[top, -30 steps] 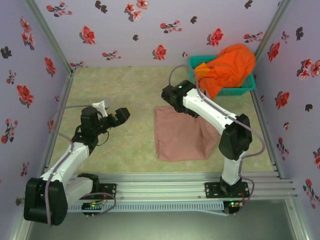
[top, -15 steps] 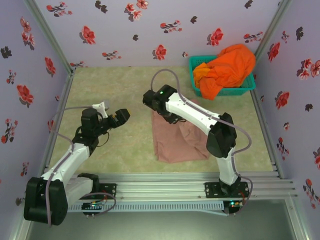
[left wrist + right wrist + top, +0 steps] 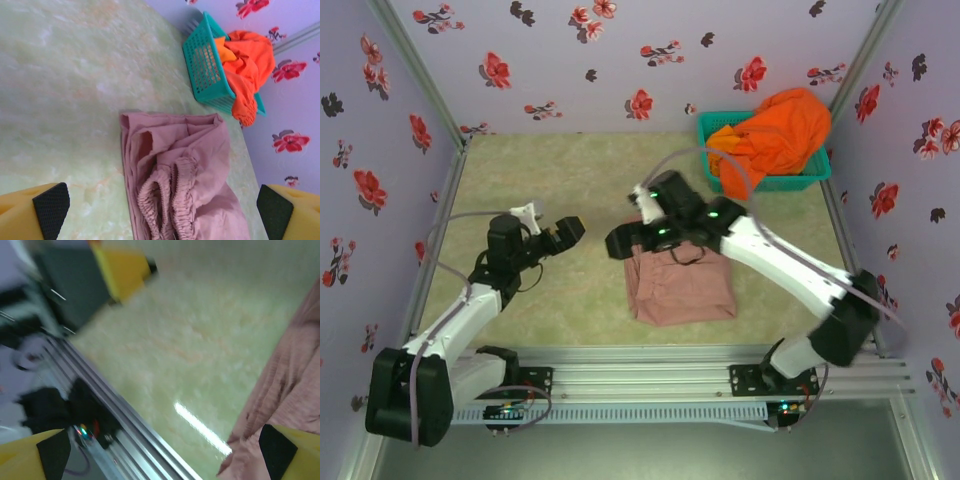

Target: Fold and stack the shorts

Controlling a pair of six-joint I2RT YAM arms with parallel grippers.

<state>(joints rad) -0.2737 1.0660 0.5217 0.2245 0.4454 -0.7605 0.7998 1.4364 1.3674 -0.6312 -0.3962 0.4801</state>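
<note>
Releasing done: right gripper [image 3: 620,241] jaws spread wide, clamped a second ago, nothing between them, at far-left corner of pink-beige shorts [image 3: 682,292]. Garment now shorter, right edge folded over, lying mid-table [image 3: 540,180]. Left gripper [image 3: 567,232] spread, idle, apart. Orange shorts [image 3: 775,135] heaped in teal basket [image 3: 790,183]. Judgement: one fold laid, orange garments outstanding.

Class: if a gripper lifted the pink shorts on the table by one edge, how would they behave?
The pink shorts would probably droop and unfold; they lie in loose, creased layers. They look light: thin cloth, lying nearly flat on the table. Pushed, they would likely bunch up rather than slide whole.
</note>
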